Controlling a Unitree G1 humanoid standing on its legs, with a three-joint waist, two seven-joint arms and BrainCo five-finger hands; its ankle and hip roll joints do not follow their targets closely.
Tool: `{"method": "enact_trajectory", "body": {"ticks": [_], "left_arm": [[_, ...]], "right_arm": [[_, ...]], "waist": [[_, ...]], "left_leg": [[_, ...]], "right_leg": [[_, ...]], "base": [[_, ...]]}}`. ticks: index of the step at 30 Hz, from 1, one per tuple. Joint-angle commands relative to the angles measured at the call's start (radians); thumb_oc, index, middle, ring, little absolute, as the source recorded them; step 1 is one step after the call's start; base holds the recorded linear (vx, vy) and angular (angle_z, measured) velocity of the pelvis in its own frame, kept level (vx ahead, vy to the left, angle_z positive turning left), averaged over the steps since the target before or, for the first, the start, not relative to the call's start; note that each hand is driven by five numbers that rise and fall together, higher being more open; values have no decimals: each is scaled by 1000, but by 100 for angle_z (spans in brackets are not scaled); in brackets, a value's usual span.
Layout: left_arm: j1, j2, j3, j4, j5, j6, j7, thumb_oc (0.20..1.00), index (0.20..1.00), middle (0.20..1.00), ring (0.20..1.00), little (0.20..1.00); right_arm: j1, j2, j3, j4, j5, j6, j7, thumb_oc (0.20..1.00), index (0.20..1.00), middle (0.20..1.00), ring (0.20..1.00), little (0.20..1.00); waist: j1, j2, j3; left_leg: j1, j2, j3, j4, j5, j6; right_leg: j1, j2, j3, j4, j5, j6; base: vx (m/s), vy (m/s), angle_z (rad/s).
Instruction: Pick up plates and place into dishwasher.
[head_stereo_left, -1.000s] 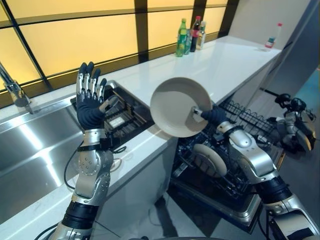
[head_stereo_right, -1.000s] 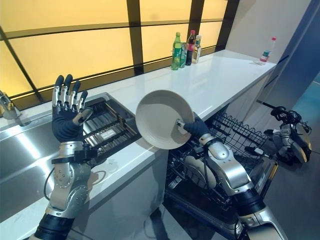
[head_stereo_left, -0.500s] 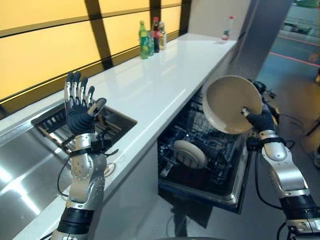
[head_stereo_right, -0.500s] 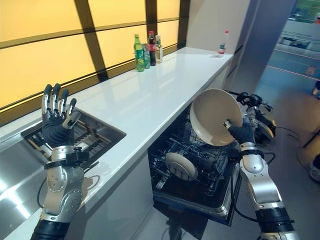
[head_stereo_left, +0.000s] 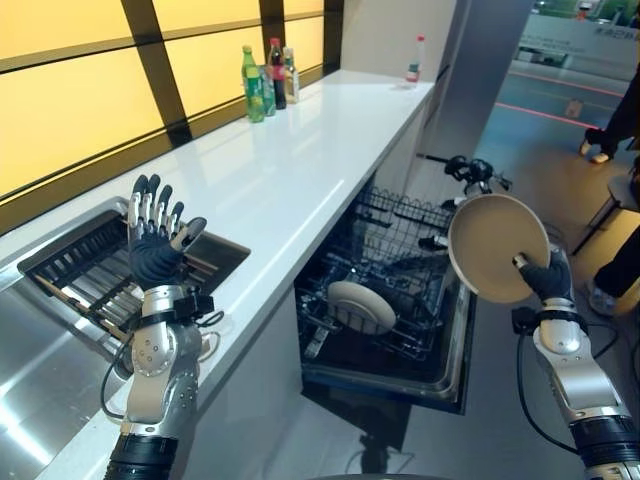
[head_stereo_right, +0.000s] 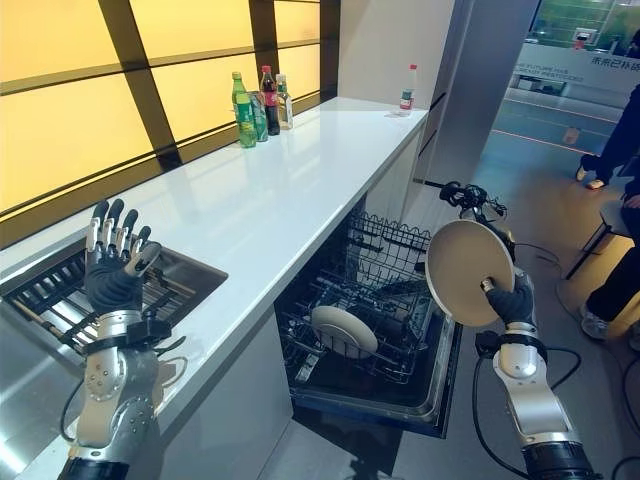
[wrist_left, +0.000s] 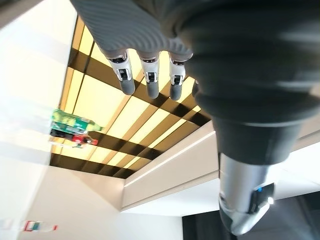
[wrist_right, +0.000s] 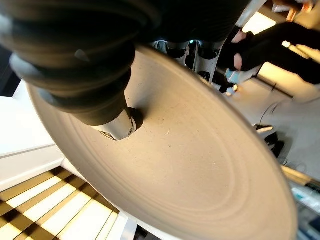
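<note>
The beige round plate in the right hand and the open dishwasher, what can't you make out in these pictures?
- Beige round plate: its far face is turned away in both eye views; the right hand covers its lower edge.
- Right hand's fingers: behind the plate in the right wrist view, where mainly the thumb shows.
- Open dishwasher's black wire rack: free slots beside the pale loaded plate are too small to tell.
- Bottles on the white counter: print too small.

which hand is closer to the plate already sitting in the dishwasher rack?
Right. The right hand holds another plate over the open door beside the racked plate; the left hand is raised over the sink.
</note>
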Motion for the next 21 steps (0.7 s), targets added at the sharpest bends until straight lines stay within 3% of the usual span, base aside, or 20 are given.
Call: {"method": "enact_trajectory", "body": {"ticks": [1, 6, 12, 21], "left_arm": [[-5, 84, 33, -7, -13, -12, -25, 1000, 1000, 1000, 1000, 1000], [-13, 89, 33, -22, -3, 31, -40, 1000, 1000, 1000, 1000, 1000], [-89, 130, 1, 5, -31, 36, -21, 1000, 1000, 1000, 1000, 1000], [-173, 180, -32, 51, -53, -29, 35, 1000, 1000, 1000, 1000, 1000]], "right_arm": [[-77, -59, -46, 16, -38, -85, -59, 200, 200, 200, 200, 200], [-85, -95, -19, 70, -96, -65, -129, 200, 200, 200, 200, 200], [-147, -155, 40, 182, -119, -66, -203, 200, 200, 200, 200, 200], [-301, -254, 169, 313, -174, -67, -262, 200, 200, 200, 200, 200]], "waist": [[16, -34, 3], [41, -37, 36], [55, -6, 82], [64, 44, 177]], "left_leg": [[-78, -45, -61, 94, -55, 64], [-125, -11, -78, 143, -53, 38], [-197, 44, -107, 150, -24, -11], [-305, 72, -147, 137, 27, -49]], "right_leg": [[-80, -26, 75, 53, 56, 64], [-85, -14, 17, 79, 22, 43], [-123, 11, -43, 96, -23, 12], [-212, 37, -93, 110, -46, -8]], "base": [[88, -386, 16], [93, -330, 28], [0, -236, 28], [-101, -138, 16]]}}
